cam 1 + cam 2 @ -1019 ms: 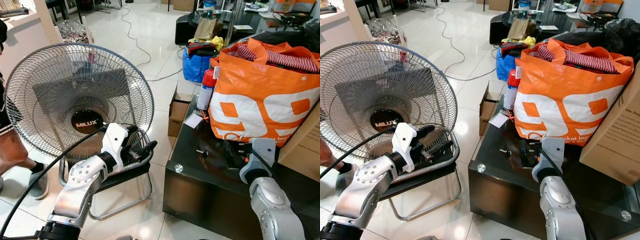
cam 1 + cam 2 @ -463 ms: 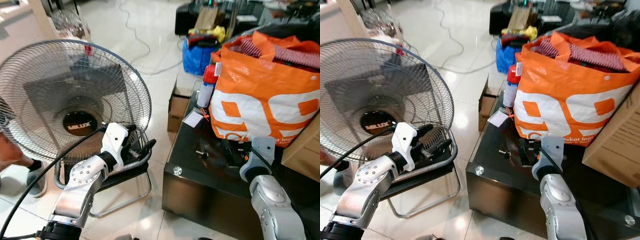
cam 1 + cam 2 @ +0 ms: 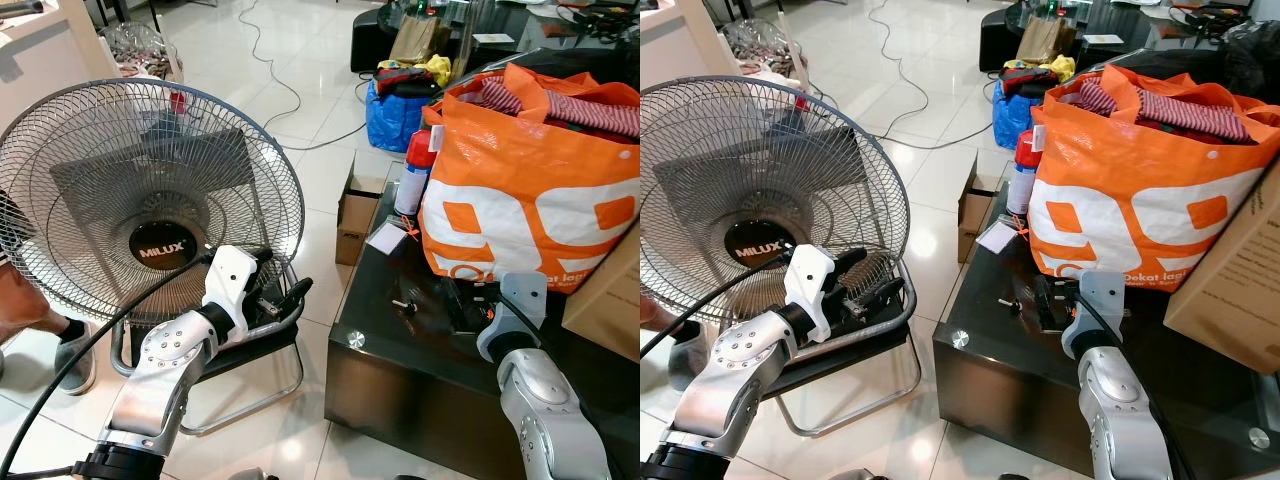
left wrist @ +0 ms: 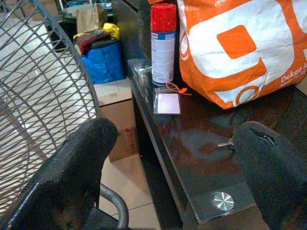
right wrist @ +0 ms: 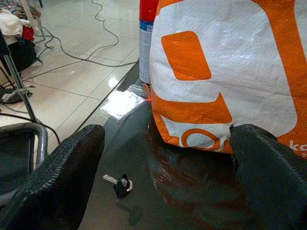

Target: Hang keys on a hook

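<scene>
Key, small, silver with black head point(image 5: 120, 184), lies on your glossy dark glass table point(image 3: 400, 350); right gripper point(image 5: 168, 191) and left gripper point(image 4: 172, 191) both spread wide, empty

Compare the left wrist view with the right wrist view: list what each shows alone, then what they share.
Left wrist view alone: the fan grille, a blue bag on the floor, a cardboard box, and the table's round corner bolt.

Right wrist view alone: cables trailing over the tiled floor.

Shared: the key lying on the dark glass table, the orange bag, the red-capped spray can, a small clear packet, and each pincer's two black fingers spread open.
</scene>
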